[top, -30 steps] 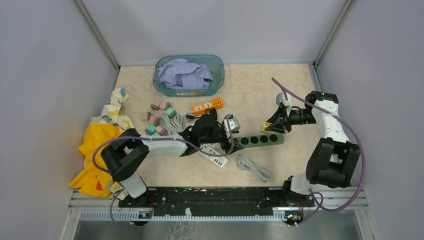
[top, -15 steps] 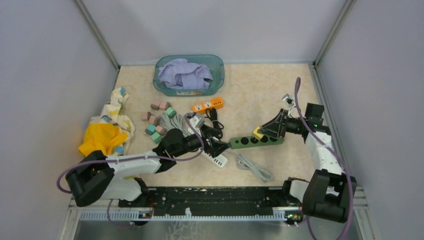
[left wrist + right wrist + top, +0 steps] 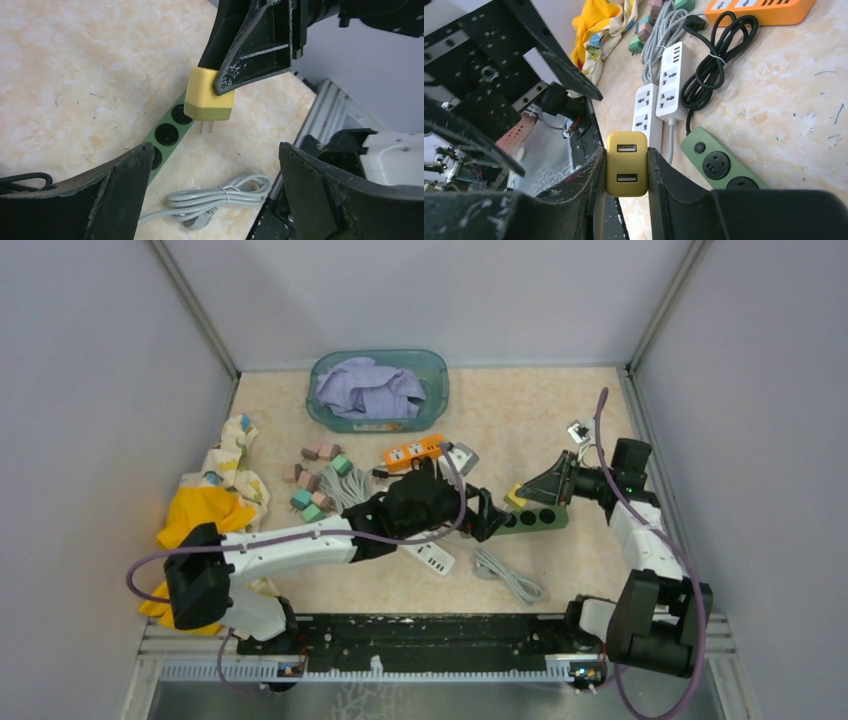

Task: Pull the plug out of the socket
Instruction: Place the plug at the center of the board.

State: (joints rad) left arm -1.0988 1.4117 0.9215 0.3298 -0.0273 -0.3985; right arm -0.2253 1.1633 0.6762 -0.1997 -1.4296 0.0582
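Yellow plug: squarish block, paler body with a darker band at the prong end; two USB ports on the face opposite, seen from the right wrist; two flat metal prongs; right gripper clamps it by two opposite sides, jaws closed on the plug; prongs are out of the green power strip, hanging free close above it with a clear gap to the round sockets; ports-to-prongs axis points down at the strip, slightly tilted; strip lies flat on the table, long axis roughly left-right in the top view; left gripper has jaws spread wide, holding nothing, at the strip's left end, facing the plug; grey coiled cable lies just nearer than the strip.
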